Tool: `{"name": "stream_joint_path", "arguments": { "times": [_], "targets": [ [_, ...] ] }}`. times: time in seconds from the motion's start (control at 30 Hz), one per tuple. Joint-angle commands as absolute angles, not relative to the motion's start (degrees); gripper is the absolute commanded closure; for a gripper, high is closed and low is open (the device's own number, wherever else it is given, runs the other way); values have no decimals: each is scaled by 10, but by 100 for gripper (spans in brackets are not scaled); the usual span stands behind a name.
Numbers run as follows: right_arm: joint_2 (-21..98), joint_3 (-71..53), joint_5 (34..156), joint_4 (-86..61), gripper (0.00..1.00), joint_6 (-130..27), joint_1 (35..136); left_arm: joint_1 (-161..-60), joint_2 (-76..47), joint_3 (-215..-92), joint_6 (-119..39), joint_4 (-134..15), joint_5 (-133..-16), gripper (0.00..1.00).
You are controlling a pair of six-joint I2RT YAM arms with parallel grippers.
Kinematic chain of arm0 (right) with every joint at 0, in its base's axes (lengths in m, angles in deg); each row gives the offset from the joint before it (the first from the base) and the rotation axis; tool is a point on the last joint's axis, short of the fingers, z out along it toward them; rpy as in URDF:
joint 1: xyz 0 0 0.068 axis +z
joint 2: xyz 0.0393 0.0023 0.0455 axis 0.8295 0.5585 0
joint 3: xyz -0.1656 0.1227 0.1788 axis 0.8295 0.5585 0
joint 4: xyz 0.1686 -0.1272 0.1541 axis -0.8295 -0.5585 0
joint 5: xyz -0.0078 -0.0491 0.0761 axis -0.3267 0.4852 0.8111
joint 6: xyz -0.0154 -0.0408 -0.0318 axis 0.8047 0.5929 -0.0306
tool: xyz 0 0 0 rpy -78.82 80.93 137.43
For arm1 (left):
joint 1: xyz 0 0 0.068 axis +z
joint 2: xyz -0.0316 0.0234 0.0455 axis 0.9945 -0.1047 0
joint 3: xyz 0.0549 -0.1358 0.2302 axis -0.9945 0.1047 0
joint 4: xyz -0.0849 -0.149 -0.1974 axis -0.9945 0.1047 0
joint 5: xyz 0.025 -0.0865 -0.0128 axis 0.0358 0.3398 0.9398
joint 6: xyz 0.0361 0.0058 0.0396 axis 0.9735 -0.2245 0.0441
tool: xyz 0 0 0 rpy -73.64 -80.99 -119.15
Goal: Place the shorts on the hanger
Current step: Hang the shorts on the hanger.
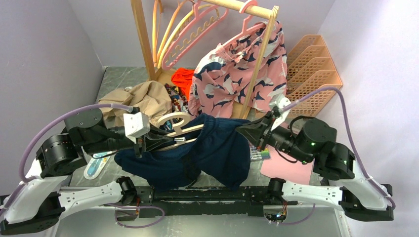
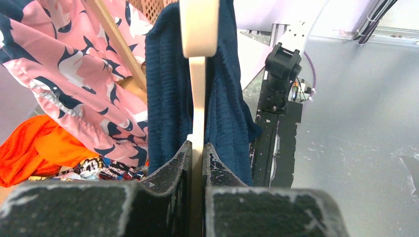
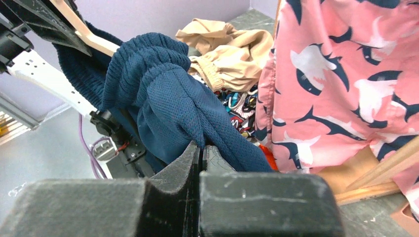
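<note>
The cream hanger (image 1: 174, 129) is held above the table, its hook toward the back. My left gripper (image 1: 157, 138) is shut on the hanger's bar; in the left wrist view the bar (image 2: 197, 94) runs up from between the jaws. The navy shorts (image 1: 207, 153) have the hanger's right end inside their waistband and hang down on both sides of it (image 2: 168, 89). My right gripper (image 1: 243, 129) is shut on a fold of the shorts near the waistband (image 3: 168, 98), at their right edge.
A wooden rack (image 1: 141, 34) at the back carries pink hangers (image 1: 197, 27), a yellow hanger (image 1: 170, 29) and pink printed shorts (image 1: 242, 74). A tan garment (image 1: 143, 98) and orange cloth (image 1: 183, 76) lie below it. A peach basket (image 1: 311, 69) stands at the right.
</note>
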State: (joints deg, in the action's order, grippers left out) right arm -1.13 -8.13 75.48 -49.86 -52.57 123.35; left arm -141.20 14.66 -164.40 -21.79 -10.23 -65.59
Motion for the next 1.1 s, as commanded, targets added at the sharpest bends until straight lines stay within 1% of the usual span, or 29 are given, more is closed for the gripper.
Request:
{"name": "stream_joint_path", "arguments": {
  "times": [0.0,0.23,0.33,0.37,0.43,0.47,0.5,0.53,0.63,0.73,0.9,1.07],
  "targets": [
    [-38,-93,722,-521,100,-535,1234,-1411,166,-1643,-217,-128,-679,93],
    [-54,-81,720,-553,100,-554,1234,-1411,164,-1654,-211,-128,-690,93],
    [-51,-97,723,-565,100,-553,1234,-1412,158,-1658,-209,-127,-689,93],
    [-51,-104,722,-568,93,-550,1234,-1411,157,-1658,-208,-126,-689,93],
    [-52,-123,738,-567,63,-543,1234,-1411,156,-1660,-209,-125,-688,93],
    [-49,-138,752,-570,53,-537,1234,-1411,156,-1662,-210,-125,-686,93],
    [-44,-155,769,-575,47,-532,1234,-1411,155,-1663,-210,-123,-682,93],
    [-35,-178,785,-579,44,-526,1234,-1411,153,-1666,-212,-119,-679,93],
    [-1,-241,835,-582,43,-505,1234,-1411,146,-1671,-212,-111,-660,93],
    [41,-273,886,-566,42,-489,1234,-1411,133,-1670,-213,-107,-612,93],
    [120,-267,979,-538,42,-470,1234,-1411,106,-1674,-216,-98,-541,93],
    [156,-239,1029,-497,42,-467,1234,-1411,91,-1695,-212,-102,-514,93]
  ]
}}
